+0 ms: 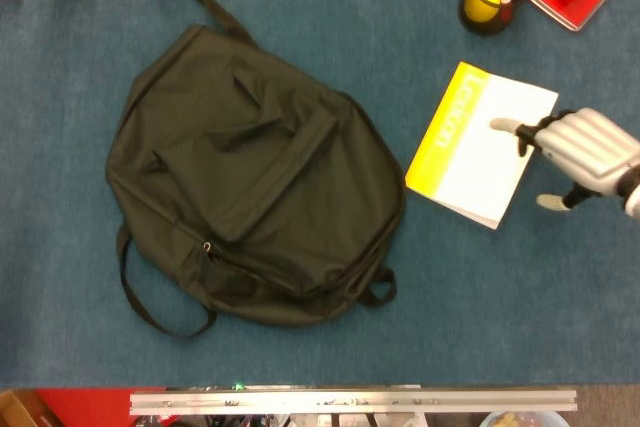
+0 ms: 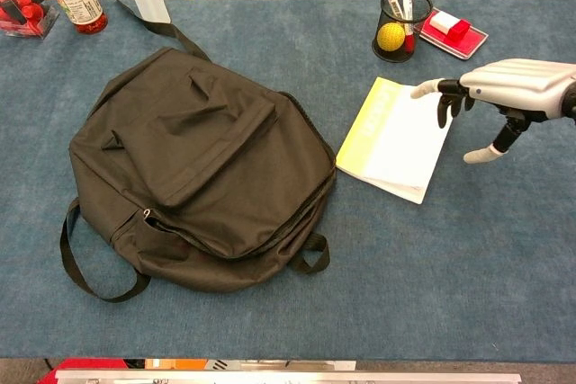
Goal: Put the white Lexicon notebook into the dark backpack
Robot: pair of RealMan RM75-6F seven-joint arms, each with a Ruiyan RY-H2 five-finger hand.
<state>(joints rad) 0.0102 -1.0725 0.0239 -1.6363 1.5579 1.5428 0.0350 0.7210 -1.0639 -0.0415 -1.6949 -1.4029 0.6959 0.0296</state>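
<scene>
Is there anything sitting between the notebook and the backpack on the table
No object lies between the notebook and the backpack; only bare blue table separates them. The backpack looks closed, though.

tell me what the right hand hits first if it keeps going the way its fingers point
Probably the white Lexicon notebook: the right hand points left over its far corner. If it clears the cover, the dark backpack comes next; its height is unclear.
</scene>
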